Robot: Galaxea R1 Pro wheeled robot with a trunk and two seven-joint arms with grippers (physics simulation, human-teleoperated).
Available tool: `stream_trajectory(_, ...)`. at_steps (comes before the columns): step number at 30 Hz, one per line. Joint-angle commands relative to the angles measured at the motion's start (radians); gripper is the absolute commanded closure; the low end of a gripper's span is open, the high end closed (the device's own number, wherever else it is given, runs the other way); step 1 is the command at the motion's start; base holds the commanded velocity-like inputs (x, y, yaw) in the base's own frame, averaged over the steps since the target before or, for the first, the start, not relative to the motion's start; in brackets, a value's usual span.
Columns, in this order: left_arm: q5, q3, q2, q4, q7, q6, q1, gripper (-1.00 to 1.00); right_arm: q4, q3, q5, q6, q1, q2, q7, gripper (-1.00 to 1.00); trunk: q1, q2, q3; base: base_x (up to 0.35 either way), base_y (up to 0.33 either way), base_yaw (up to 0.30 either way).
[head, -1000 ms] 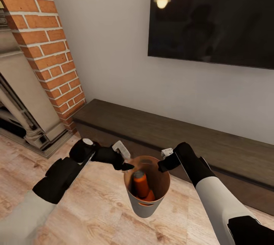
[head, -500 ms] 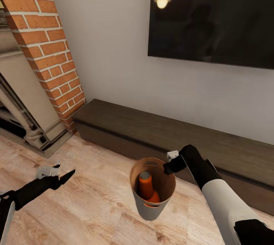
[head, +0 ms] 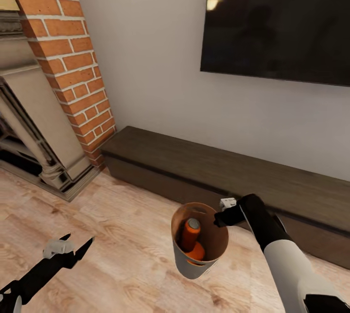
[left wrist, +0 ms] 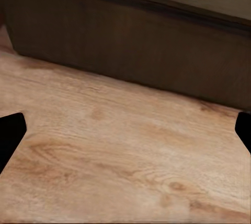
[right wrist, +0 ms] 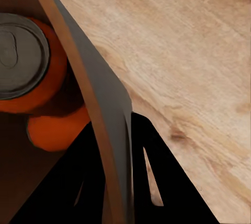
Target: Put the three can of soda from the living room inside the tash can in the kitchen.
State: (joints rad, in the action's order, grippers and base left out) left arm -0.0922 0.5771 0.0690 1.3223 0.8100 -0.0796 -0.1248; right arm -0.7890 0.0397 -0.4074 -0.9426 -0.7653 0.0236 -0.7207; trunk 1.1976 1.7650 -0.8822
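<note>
We see the lower orange can (head: 196, 252) mostly hidden behind the upright one (head: 189, 233); the trash can (right wrist: 102, 104) wall is cropped in the right wrist view.

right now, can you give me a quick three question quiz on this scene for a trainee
1. True or false: the right hand grips the rim of the pail.
2. What colour are the cans visible inside the pail?
A. blue
B. orange
C. green
3. Fill in: the left hand is open and holds ____.

Key:
1. True; the right wrist view shows the pail wall between its fingers.
2. B; two orange cans show, one upright.
3. Nothing; it hangs over the wooden floor, well apart from the pail.
</note>
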Motion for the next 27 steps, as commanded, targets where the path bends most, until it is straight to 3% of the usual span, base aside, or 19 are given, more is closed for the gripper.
stream_trajectory(1,0.000,0.000,0.000,-0.016,-0.008,0.002,0.000,-1.00,-0.001,0.002,0.022,-0.008,0.000,-0.003,0.001,1.00,0.000,0.000,0.000,-0.004,0.274,0.000)
stream_trajectory(14,0.004,-0.002,-0.001,-0.072,-0.023,0.013,0.001,-1.00,-0.001,0.003,0.027,-0.005,0.001,-0.016,0.058,1.00,0.000,0.000,0.000,-0.045,0.269,0.000)
stream_trajectory(27,0.008,-0.002,-0.002,-0.071,-0.014,0.018,0.002,-1.00,-0.001,0.003,0.030,-0.005,0.002,-0.028,0.063,1.00,0.000,0.000,0.000,-0.009,0.034,0.109)
